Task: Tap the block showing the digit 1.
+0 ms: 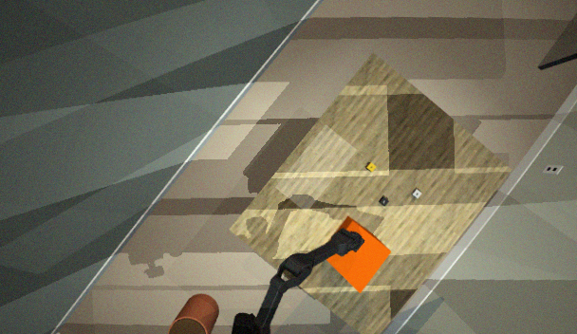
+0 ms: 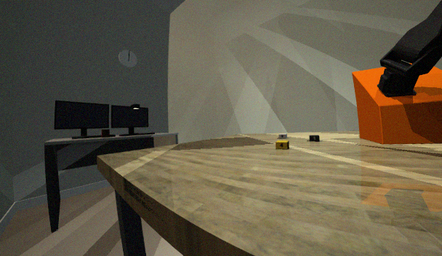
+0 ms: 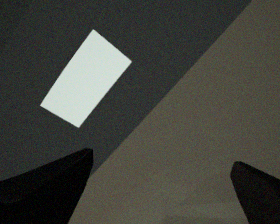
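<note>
Three small blocks stand apart on the wooden table. The yellow block shows a 4 on its side in the exterior view. The black block and the white block carry marks too small to read surely. No digit 1 can be made out for certain. My gripper is open and empty in the wrist view, its fingers wide apart, facing the room's upper surfaces and a bright panel. It is far from all the blocks; its fingertips cannot be made out in the top and exterior views.
An orange box stands on the table and bears the arm's base. The arm reaches away from the blocks, past the table's edge in the top view. A reddish cylinder is near the arm there. A desk with two monitors stands beyond the table.
</note>
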You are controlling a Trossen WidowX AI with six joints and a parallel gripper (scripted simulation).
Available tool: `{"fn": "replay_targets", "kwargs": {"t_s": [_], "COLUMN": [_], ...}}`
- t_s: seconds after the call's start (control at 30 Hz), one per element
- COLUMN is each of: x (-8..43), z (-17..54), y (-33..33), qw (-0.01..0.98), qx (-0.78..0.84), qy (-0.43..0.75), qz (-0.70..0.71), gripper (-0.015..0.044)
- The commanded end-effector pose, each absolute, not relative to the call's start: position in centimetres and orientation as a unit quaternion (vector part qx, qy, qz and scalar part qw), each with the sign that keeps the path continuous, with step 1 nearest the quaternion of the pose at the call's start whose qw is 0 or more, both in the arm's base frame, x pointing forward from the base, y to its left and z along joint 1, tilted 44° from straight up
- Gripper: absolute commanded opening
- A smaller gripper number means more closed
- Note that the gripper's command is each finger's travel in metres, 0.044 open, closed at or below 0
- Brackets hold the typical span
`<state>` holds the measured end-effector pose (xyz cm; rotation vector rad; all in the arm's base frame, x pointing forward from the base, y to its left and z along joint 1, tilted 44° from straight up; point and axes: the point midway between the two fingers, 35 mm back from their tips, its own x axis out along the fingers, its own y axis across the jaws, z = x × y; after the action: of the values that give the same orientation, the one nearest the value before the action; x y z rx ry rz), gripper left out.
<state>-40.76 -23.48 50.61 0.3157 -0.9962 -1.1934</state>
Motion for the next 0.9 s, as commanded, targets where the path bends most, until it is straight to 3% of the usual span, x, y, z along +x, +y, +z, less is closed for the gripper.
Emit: {"fn": "replay_targets", "kwargs": {"t_s": [0.0,0.4,0.87], "x": [-40.7,-34.8,-18.5], "z": [50.6,43.1,31.0], "y": [-23.6,-39.4,-52.8], "qw": [0.702,0.697,0.719], "qx": [0.143,0.265,0.397], "qy": [-0.448,-0.435,-0.306], "qz": [-0.536,-0.505,-0.481], "gripper": [0.04,0.04,0.04]}}
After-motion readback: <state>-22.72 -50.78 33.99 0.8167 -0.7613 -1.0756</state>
